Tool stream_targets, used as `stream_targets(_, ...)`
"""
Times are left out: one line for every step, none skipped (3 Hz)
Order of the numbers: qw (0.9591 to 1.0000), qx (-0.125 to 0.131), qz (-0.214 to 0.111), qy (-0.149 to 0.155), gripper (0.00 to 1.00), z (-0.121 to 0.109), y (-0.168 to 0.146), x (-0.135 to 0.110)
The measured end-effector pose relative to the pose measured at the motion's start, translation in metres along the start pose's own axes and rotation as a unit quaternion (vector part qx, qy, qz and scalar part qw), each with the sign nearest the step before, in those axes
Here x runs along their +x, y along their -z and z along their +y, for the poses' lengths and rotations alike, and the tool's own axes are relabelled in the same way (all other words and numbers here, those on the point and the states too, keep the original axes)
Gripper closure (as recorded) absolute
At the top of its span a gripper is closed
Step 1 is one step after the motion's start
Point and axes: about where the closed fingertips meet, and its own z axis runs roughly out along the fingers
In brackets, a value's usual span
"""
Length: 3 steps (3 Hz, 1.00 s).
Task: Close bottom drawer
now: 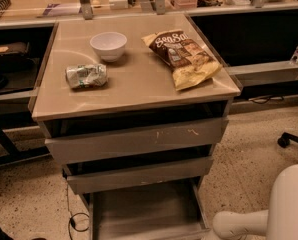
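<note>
The bottom drawer (144,211), a flat grey-brown metal tray with low sides, stands pulled out under the bench (139,91). Only a smooth white arm (239,224) shows at lower right; the gripper is outside the view, so I cannot tell its state.

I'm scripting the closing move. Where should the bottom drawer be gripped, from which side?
Grip the bottom drawer at the middle of its front lip, coming from the front. It is pulled out, a flat handleless tray with low sides, so that lip is likely the best hold. The pincer is out of view; its white arm shows lower right.
</note>
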Motion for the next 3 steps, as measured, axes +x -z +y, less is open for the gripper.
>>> stream_targets(1.0000,0.000,0.000,0.000,1.00,0.000,0.000,0.000)
stream_targets(0.9998,-0.002,-0.021,-0.005,1.00,-0.010,-0.012,-0.007)
stream_targets(0.9983,0.009,-0.058,-0.008,1.00,-0.033,-0.023,-0.026)
